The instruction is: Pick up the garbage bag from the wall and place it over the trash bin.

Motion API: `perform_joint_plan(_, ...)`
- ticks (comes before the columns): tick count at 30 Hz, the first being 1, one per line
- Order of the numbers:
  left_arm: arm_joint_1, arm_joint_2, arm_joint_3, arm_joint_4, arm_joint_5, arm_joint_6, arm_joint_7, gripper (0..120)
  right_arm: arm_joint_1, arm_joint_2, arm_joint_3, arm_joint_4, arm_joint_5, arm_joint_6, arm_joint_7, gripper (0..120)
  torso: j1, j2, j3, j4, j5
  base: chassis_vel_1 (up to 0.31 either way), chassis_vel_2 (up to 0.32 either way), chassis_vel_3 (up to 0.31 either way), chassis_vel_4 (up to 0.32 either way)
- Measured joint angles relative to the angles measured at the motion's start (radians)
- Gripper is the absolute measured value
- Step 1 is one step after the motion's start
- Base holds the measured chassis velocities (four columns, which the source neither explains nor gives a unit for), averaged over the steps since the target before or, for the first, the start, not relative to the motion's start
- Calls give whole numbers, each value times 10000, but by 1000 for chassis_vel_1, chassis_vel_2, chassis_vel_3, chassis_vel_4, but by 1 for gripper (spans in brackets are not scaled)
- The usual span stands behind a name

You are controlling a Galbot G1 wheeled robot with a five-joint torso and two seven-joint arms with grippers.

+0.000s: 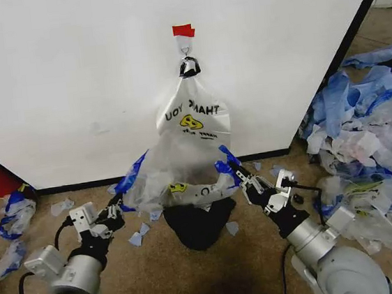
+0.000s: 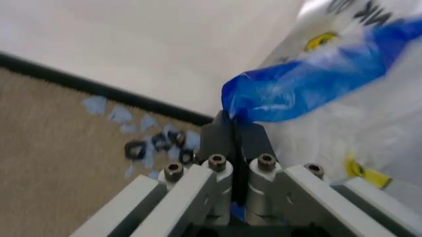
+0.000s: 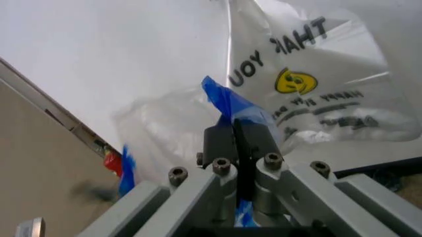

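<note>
— Where's the bag from where you stand?

— There are two. One clear bag with a black top [image 1: 191, 116] hangs from the hook [image 1: 185, 50] on the white wall [image 1: 69, 76], just under a red tape patch [image 1: 183, 30], its "THANK YOU" print and yellow smiley showing reversed. The garbage bag [image 1: 178, 173] with the blue handles is lower down, stretched wide between the two arms, in front of the hanging one.

— And the bin?

— The trash bin [image 1: 198, 225] sits on the brown floor [image 1: 195, 273] directly below the stretched bag, near the wall's black base strip. The bag's lower edge hangs across the bin's top; I can't tell whether it touches the rim.

— What are the arms doing?

— The left gripper [image 1: 117, 207] is low on the left with its fingers [image 2: 218, 138] pressed together on a blue handle; up close the blue plastic bunches right out of the pinch. The right gripper [image 1: 240, 175] is on the other side, a bit higher, fingers [image 3: 256, 140] likewise clamped on the blue trim, a blue tip sticking up above them.

— Anything else around?

— A big heap of blue-and-white plastic scraps [image 1: 363, 136] lies to the right of the wall, more scraps [image 1: 13, 212] on the left, and small pale bits [image 1: 141, 234] on the floor by the bin.
</note>
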Motion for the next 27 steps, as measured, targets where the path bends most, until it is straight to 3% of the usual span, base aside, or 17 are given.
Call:
perform_joint_plan(7,-272,59,-134,0,-24,0,144,0,305,-57,137,65,153,-17,221,0,1,0,1,-5,1,0,0,0,0)
perform_joint_plan(16,-631,-80,758,1,250,-163,661,0,321,91,-261,-273,-70,-184,227,0,0,0,1,0,-1,0,0,0,0)
perform_joint_plan(27,-640,1127,-1448,1,10,-407,987,0,749,432,-321,-685,-32,89,-1230,0,1,0,1,-1,-1,0,0,0,0)
